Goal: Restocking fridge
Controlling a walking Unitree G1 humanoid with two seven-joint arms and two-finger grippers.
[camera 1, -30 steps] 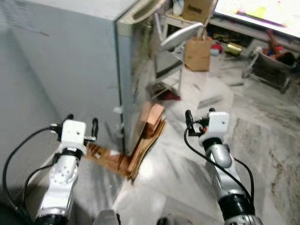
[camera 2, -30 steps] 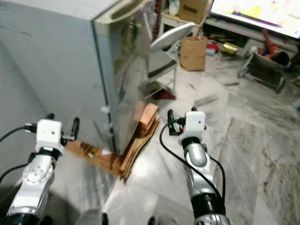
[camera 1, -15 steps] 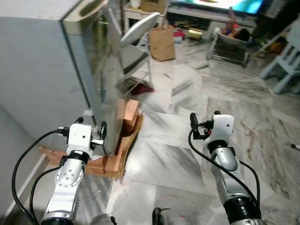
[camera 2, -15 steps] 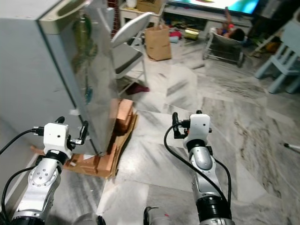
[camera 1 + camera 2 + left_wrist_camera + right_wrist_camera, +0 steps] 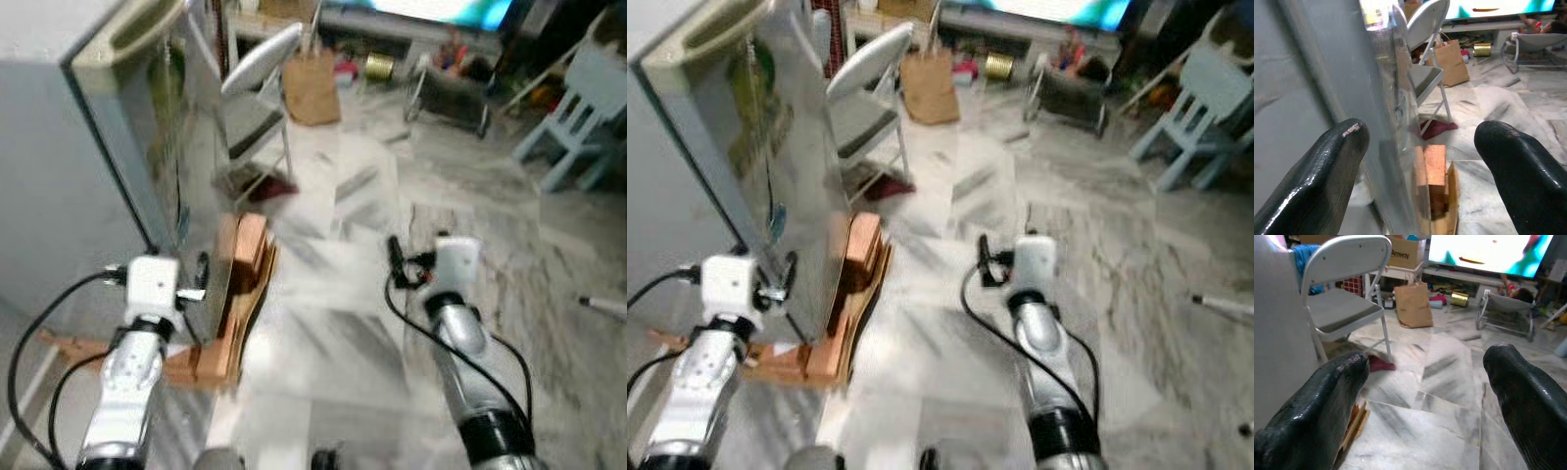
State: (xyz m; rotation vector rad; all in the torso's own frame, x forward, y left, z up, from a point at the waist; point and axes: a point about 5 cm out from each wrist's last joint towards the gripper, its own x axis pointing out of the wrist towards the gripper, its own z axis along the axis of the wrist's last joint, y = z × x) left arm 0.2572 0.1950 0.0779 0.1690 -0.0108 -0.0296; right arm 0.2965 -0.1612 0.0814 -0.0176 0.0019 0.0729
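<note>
The grey fridge [image 5: 118, 147] stands at my left on wooden blocks and cardboard [image 5: 240, 269], its reflective door [image 5: 774, 166] shut. My left gripper [image 5: 157, 267] is raised at the fridge's lower front corner, open and empty; in the left wrist view that corner [image 5: 1376, 122] lies between its fingers [image 5: 1327, 176]. Out over the marble floor, to the right of the fridge, my right gripper [image 5: 418, 245] is also open with nothing in it; its fingers [image 5: 1327, 401] frame bare floor in the right wrist view. The head views are blurred.
A grey folding chair [image 5: 257, 69] stands just beyond the fridge door, with a brown paper bag [image 5: 312, 73] behind it. Farther right are a baby bouncer [image 5: 451, 83], a pale blue small chair [image 5: 588, 108] and a lit screen. A white object [image 5: 602, 305] lies on the floor.
The camera has swung to the right, so more of the fridge's door face and the room beyond shows. Both grippers stay raised, open and empty.
</note>
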